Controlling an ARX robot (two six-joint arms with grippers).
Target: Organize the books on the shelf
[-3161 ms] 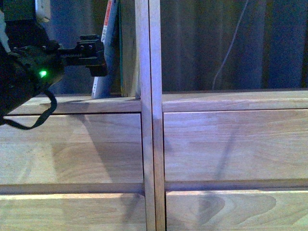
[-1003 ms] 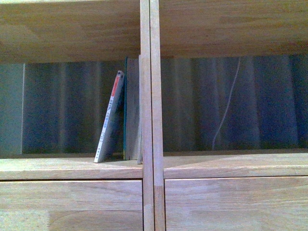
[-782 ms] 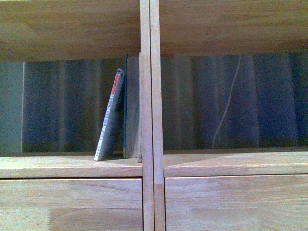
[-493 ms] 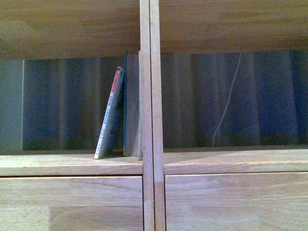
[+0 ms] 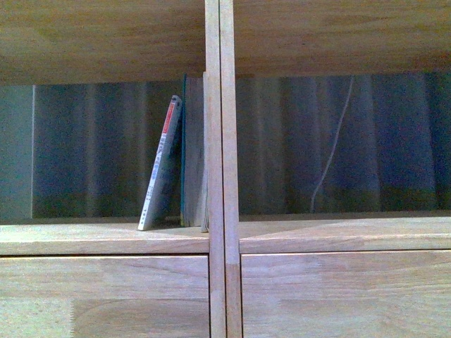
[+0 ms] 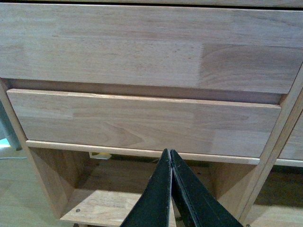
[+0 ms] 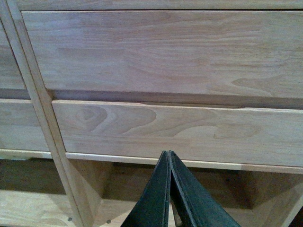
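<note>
Three books stand in the shelf's (image 5: 106, 238) left open compartment, against the central double divider (image 5: 218, 169). The white paperback (image 5: 161, 167) with a red-topped spine leans to the right onto the teal-covered book (image 5: 190, 151), which stands upright with a thin pale book between its pale pages and the divider. Neither arm shows in the front view. My left gripper (image 6: 170, 153) is shut and empty, low in front of the left drawer fronts (image 6: 142, 123). My right gripper (image 7: 168, 154) is also shut on nothing, facing the right drawer fronts (image 7: 180, 127).
A dark curtain (image 5: 380, 141) with a thin white cord (image 5: 335, 148) hangs behind the backless shelf. A shelf board (image 5: 106, 42) runs above the books. Below the drawers are low open compartments (image 6: 94, 198) with a floor board.
The left arm that was beside the books 3.2 s ago has left the front view. The view has risen from the drawers to the open compartment. The books have not moved.
</note>
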